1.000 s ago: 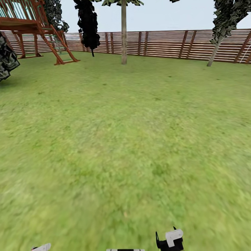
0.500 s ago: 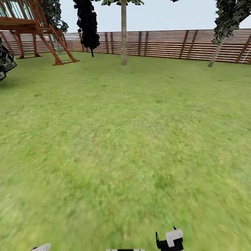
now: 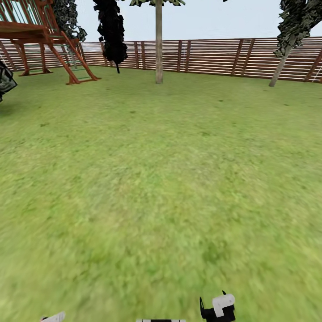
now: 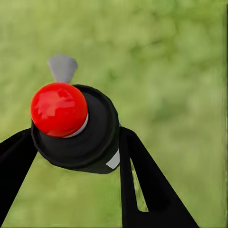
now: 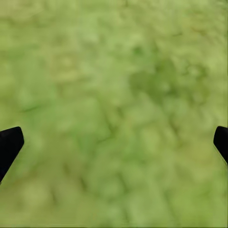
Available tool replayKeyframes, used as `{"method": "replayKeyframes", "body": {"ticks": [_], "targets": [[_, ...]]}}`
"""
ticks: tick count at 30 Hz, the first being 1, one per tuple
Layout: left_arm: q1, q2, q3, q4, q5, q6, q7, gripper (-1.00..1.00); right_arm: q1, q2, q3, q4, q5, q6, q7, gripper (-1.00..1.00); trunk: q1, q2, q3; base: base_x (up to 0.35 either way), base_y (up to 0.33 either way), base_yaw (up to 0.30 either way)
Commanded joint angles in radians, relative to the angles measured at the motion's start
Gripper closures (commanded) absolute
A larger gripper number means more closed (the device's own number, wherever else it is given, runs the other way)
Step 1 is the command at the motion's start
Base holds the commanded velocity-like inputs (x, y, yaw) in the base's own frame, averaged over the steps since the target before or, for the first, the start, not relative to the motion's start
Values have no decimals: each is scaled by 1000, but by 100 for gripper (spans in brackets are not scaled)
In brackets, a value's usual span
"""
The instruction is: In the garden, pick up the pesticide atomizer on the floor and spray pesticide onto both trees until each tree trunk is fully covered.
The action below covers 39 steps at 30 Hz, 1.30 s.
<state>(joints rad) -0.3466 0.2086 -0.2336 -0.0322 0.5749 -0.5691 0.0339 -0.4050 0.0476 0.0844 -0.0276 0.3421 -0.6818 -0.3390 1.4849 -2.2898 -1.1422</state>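
In the left wrist view my left gripper (image 4: pixel 76 137) is shut on the pesticide atomizer (image 4: pixel 97 140), a black round body with a glossy red cap and a small grey nozzle, held above blurry grass. My right gripper (image 5: pixel 116 140) is open, its two dark fingertips (image 5: pixel 10 145) wide apart over bare grass floor (image 5: pixel 114 95). In the head view one tree stands far ahead by the fence, its straight bare grey-beige tree trunk (image 3: pixel 158 49) rising to foliage at the frame's top. No pesticide specks can be made out on it from here.
A brown slatted fence (image 3: pixel 210 56) closes the back of the lawn (image 3: pixel 161 179). A red-brown wooden play structure (image 3: pixel 49 40) stands far left, with a black cypress-like tree (image 3: pixel 112 31) beside it. A thin leaning pale stem (image 3: pixel 279 67) is at the far right.
The whole head view has crept forward over the grass and the play structure has slid slightly left, so the camera has moved. Both arms keep their places in the picture.
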Motion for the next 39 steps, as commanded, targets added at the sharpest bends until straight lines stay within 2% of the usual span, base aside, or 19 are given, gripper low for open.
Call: {"method": "replayKeyframes", "body": {"ticks": [1,39], "targets": [[0,0,0,0,0,0,0,100,0,0,0,0,0,0,0,-100,0,0,0,344,0,0],[0,0,0,0,0,-2,0,100,0,0,0,0,0,-1,0,-100,0,0,0,344,0,0]]}}
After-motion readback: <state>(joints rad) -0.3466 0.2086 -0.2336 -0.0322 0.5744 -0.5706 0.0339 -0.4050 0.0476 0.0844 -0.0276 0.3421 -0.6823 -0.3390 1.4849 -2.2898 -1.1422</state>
